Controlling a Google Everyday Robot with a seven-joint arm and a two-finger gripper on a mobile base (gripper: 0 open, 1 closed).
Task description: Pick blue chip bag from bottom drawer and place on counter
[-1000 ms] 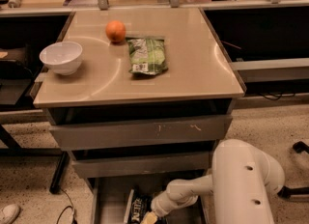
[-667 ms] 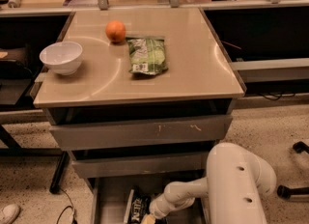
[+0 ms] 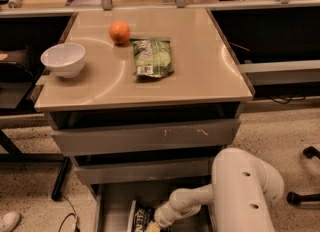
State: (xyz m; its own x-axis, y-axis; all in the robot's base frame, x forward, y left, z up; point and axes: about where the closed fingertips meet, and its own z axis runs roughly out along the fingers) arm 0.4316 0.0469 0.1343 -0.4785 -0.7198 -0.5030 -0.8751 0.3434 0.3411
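At the very near edge of my view, the gripper [image 3: 151,226] is down inside the open bottom drawer [image 3: 114,205], partly cut off by the lower border. I cannot tell how wide it is or whether it has hold of anything.

The blue bag [image 3: 142,217] lies on the drawer floor just left of the gripper, touching or nearly touching it. The bag is dark with white lettering, and a pale strip runs along its left side.

The white arm [image 3: 240,191] fills the near right. Its thick rounded segment bends left into a thinner wrist that reaches into the drawer.

A white shoe [image 3: 8,221] sits on the speckled floor at the near left.

Above the open drawer, the middle drawer [image 3: 142,172] and the top drawer [image 3: 145,136] are both pushed in. The top one has scratches on its grey front.

The beige tabletop [image 3: 200,71] caps the cabinet:
- A white bowl [image 3: 63,59] stands near its left edge.
- A green bag [image 3: 152,57] lies flat around the middle.
- An orange [image 3: 119,32] sits just beyond the green bag's far left corner.
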